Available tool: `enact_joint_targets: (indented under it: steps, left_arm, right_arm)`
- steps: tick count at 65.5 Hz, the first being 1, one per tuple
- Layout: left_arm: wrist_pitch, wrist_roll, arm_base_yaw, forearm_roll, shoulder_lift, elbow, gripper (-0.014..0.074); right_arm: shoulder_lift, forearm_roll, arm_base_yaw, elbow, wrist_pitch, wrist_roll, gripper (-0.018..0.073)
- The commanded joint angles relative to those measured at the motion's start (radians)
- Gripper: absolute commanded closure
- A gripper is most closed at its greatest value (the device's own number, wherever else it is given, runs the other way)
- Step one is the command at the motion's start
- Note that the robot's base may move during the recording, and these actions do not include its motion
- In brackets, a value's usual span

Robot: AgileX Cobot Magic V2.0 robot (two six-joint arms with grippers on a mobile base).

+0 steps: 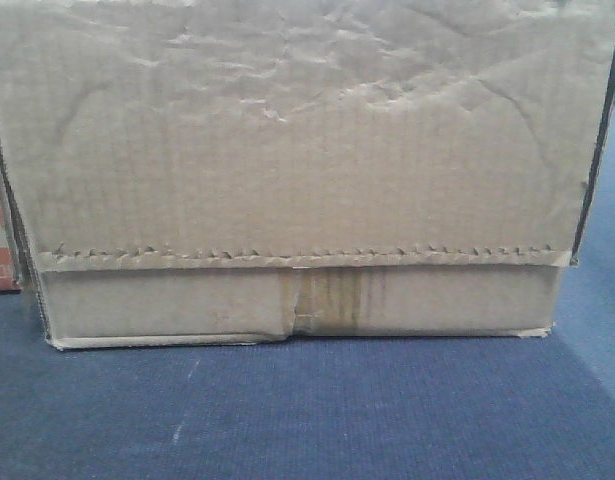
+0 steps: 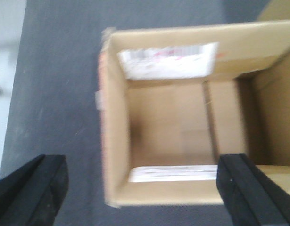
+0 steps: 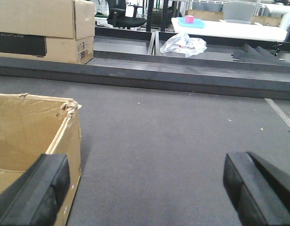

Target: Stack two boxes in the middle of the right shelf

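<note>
a large plain brown corrugated cardboard carton [image 1: 297, 170], wrinkled and crossed by a jagged seam, stands on the blue-grey carpeted surface [image 1: 287, 420], filling the front view. the left gripper [image 2: 140, 188] hangs spread wide above an open-topped brown carton [image 2: 168, 127]. the right gripper [image 3: 145, 188] is likewise spread and holds nothing, a torn-edged carton wall [image 3: 27, 127] just beside one finger.

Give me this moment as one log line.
left end effector: open, above open box | right end effector: open, empty, box beside it | floor: grey carpet | shelf: in view
</note>
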Motion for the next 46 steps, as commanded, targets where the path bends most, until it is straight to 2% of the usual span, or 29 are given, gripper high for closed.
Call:
enact_joint_targets:
  steps: [1, 7, 28, 46]
  left_arm:
    - [0.029, 0.041, 0.047, -0.028, 0.077, -0.044, 0.0062]
    - [0.021, 0.041, 0.065, -0.028, 0.142, -0.062, 0.0062]
    - [-0.061, 0.041, 0.064, -0.028, 0.271, -0.061, 0.0062]
    - [-0.073, 0.041, 0.064, -0.064, 0.329, -0.061, 0.0126]
  right_arm:
    - [0.003, -0.008, 0.003, -0.008, -0.01, -0.001, 0.0005]
    - [0.007, -0.008, 0.012, -0.008, -0.01, -0.001, 0.0005]
    - [0.007, -0.008, 0.019, -0.008, -0.012, -0.001, 0.0005]
    - [0.007, -0.008, 0.019, -0.008, -0.012, -0.001, 0.0005]
